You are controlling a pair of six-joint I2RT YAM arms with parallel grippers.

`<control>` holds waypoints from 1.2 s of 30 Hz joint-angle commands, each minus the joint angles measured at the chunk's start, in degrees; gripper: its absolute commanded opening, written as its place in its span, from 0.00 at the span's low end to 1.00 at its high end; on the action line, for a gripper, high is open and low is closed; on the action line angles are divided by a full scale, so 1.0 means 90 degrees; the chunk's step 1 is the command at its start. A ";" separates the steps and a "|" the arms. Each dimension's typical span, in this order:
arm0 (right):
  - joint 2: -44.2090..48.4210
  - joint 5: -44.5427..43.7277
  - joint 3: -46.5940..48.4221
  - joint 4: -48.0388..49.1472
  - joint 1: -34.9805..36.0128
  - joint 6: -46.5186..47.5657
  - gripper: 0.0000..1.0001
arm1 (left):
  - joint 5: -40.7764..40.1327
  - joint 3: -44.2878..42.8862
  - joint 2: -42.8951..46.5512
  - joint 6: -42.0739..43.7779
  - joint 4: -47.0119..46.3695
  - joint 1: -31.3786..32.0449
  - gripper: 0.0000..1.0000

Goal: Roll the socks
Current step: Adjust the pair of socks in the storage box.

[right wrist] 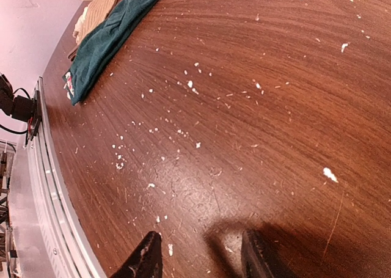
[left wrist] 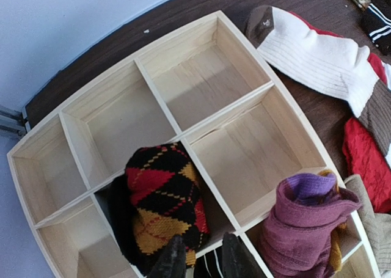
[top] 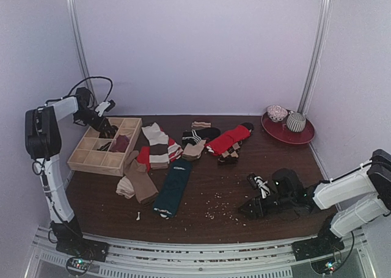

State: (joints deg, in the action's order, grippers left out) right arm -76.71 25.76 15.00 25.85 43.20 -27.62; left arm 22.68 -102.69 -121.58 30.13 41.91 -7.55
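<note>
The socks (top: 157, 145) lie mostly loose on the table (right wrist: 244, 107) beside the wooden tray (left wrist: 181, 137). An argyle roll (left wrist: 162, 204) and a purple roll (left wrist: 305, 220) sit in neighbouring compartments, probably so that they do not unroll. The left gripper (left wrist: 204, 259) hovers at the argyle roll with its fingers near together; I cannot tell if it pinches anything. The right gripper (right wrist: 198, 256) is spread and empty.

We log wooden divider box (top: 80, 161) far-left on counter (top: 201, 183), red plate (top: 307, 135) far-right w/ patterned bowl (top: 277, 112) + ribbed cup (top: 296, 121); pale crumbs (top: 219, 209) mid-front.
</note>
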 commanded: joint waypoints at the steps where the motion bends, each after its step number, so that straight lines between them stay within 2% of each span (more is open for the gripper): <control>1: 0.0066 0.0014 -0.0120 0.0118 -0.0034 -0.0028 0.45 | -0.0462 0.0270 0.0255 -0.0160 -0.0155 -0.0050 0.22; 5: 0.0046 0.0061 -0.0134 0.0174 -0.0034 -0.0013 0.45 | -0.0765 0.0348 0.0299 -0.0271 -0.0285 -0.0055 0.18; 9: 0.0083 0.0058 -0.0187 0.0175 -0.0032 -0.0019 0.45 | -0.1063 0.0420 0.0398 -0.0381 -0.0524 -0.0064 0.01; 10: 0.0085 0.0058 -0.0187 0.0175 -0.0034 -0.0018 0.45 | -0.1147 0.0408 0.0394 -0.0384 -0.0526 -0.0061 0.00; 21: 0.0014 0.0080 -0.0186 0.0273 -0.0034 -0.0047 0.45 | -0.1665 0.0182 -0.0153 -0.0361 -0.0163 -0.0033 0.00; 26: 0.0006 0.0047 -0.0204 0.0275 -0.0034 -0.0052 0.45 | -0.2465 0.0035 -0.0634 -0.0299 -0.0003 0.0213 0.00; 33: -0.0083 0.0068 -0.0197 0.0330 -0.0034 -0.0092 0.45 | -0.3149 -0.0140 -0.1162 -0.0332 0.0104 0.0435 0.00; 36: -0.0113 0.0053 -0.0216 0.0370 -0.0034 -0.0111 0.45 | -0.3064 -0.0157 -0.1096 -0.0330 0.0110 0.0439 0.00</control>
State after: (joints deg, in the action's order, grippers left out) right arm -77.06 26.09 13.87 28.69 43.20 -27.86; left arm -3.53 -104.36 -128.95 27.51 39.35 -4.08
